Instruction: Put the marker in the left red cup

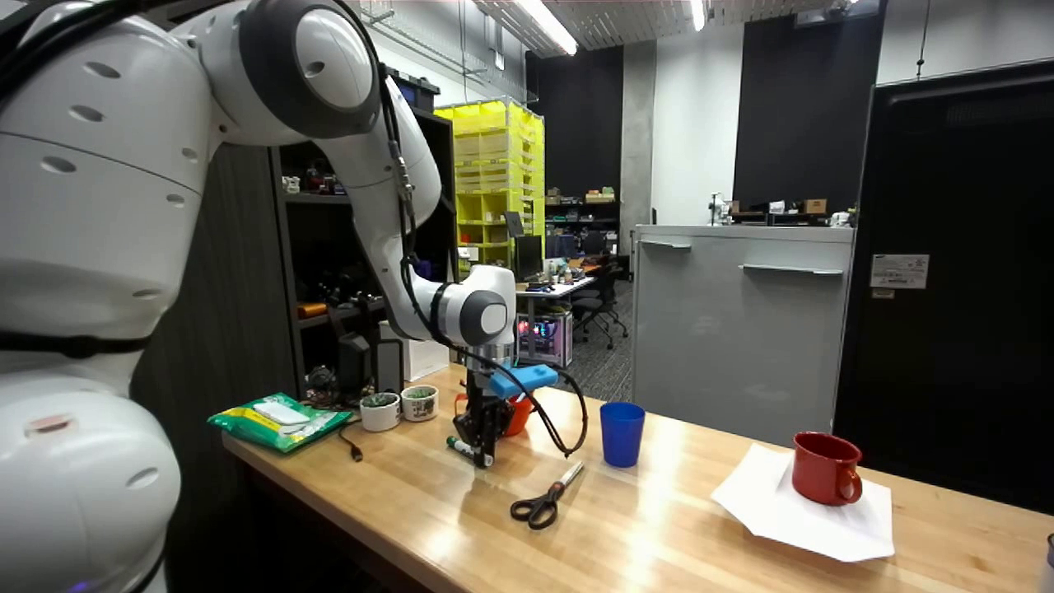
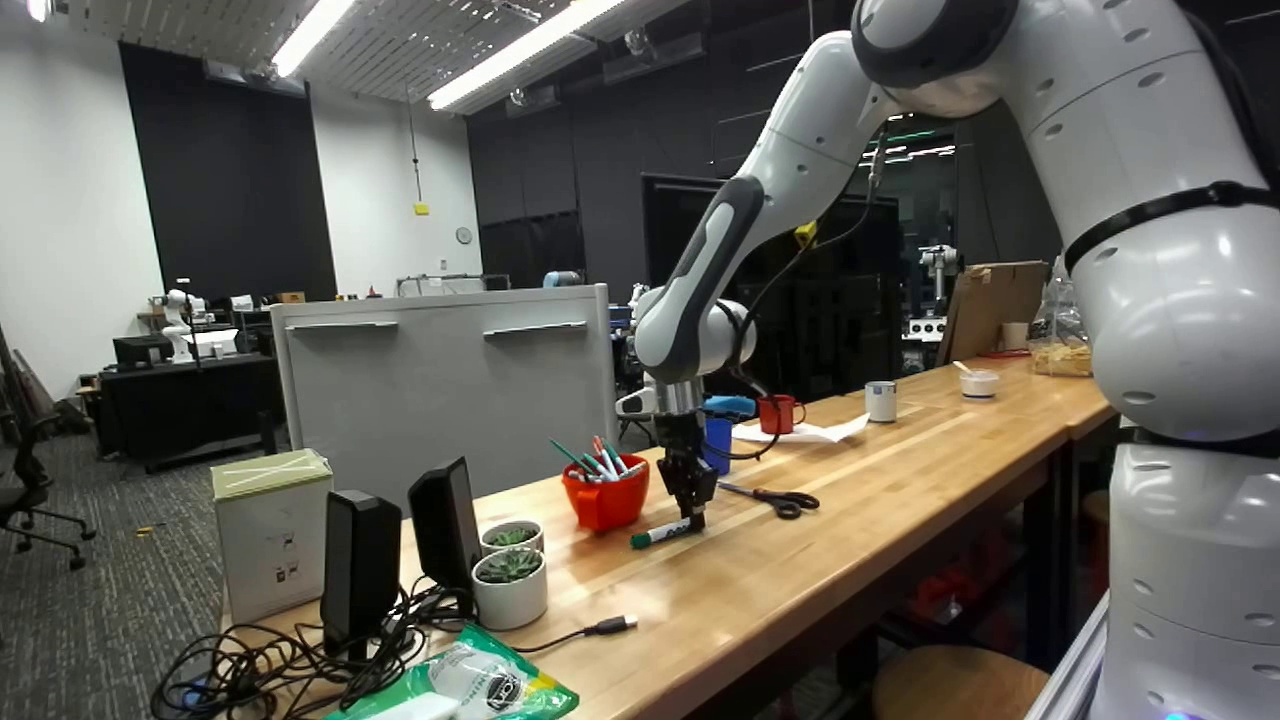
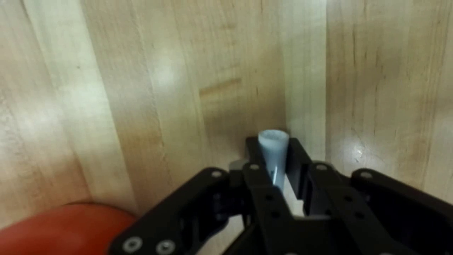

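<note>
The marker [image 2: 662, 534] is a white stick with a green end, low at the table surface; I cannot tell whether it is lifted. It also shows in an exterior view [image 1: 464, 448]. My gripper [image 3: 273, 143] points down with its fingers closed on both sides of the marker's white end [image 3: 274, 150]. The left red cup [image 2: 615, 502] is a wide orange-red cup with a handle and several pens standing in it. It stands close beside the gripper, partly hidden behind it in an exterior view [image 1: 519, 417], and its edge shows at the lower left of the wrist view [image 3: 67, 232].
Black-handled scissors [image 1: 539, 506] lie near the gripper. A blue cup [image 1: 622, 435] stands beyond them. A darker red mug [image 1: 823, 469] sits on white paper [image 1: 823, 527]. Two potted plants [image 2: 510, 590], black speakers [image 2: 360, 560], cables and a green packet [image 2: 460, 680] are at the table's end.
</note>
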